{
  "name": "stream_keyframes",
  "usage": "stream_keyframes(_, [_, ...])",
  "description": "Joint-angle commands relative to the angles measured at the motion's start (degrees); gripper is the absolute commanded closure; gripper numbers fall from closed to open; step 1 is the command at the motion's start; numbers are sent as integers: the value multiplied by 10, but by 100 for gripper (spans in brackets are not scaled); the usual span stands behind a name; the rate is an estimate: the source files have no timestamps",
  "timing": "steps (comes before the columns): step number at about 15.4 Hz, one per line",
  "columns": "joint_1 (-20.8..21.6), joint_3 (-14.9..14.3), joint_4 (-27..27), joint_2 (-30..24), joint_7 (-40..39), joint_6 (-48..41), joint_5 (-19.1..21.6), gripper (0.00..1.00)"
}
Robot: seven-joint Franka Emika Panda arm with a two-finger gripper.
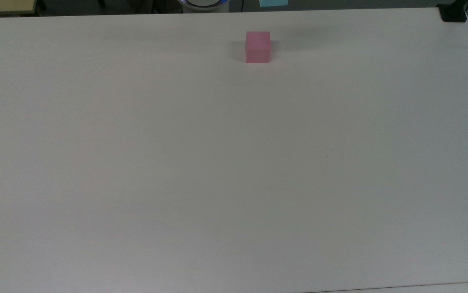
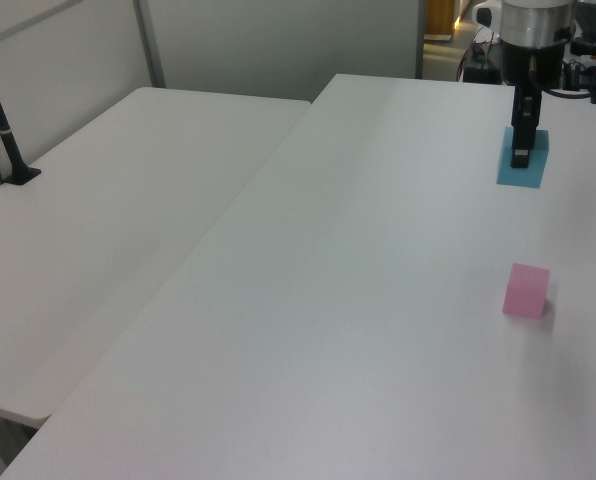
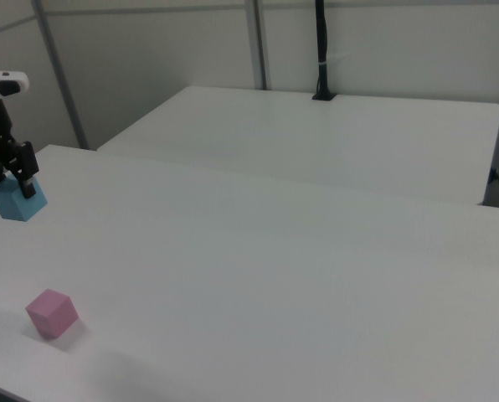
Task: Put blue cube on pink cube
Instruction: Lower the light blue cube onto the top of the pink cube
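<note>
A: Where's the gripper, w/ what in it?
B: Left view, top right: gripper clamped on the blue cube, held in the air above the table.
A: And the pink cube?
B: Pink cube sits alone on the table, lower & nearer, well apart from the blue.

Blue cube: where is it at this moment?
The blue cube is held in the gripper above the table, up and slightly left of the pink cube in the left view.
</note>
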Motion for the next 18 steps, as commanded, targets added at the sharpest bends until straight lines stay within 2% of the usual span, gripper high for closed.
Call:
stream_keyframes(1, [17, -23, -21, -21, 1, -8, 16, 76])
stream_keyframes(7, [70, -56, -120, -44, -1, 50, 16, 76])
stream_keyframes(13, [102, -58, -251, -45, 1, 170, 16, 76])
stream_keyframes(15, [103, -58, -276, -43, 1, 205, 16, 76])
stream_keyframes(18, [102, -58, -284, -40, 1, 225, 16, 76])
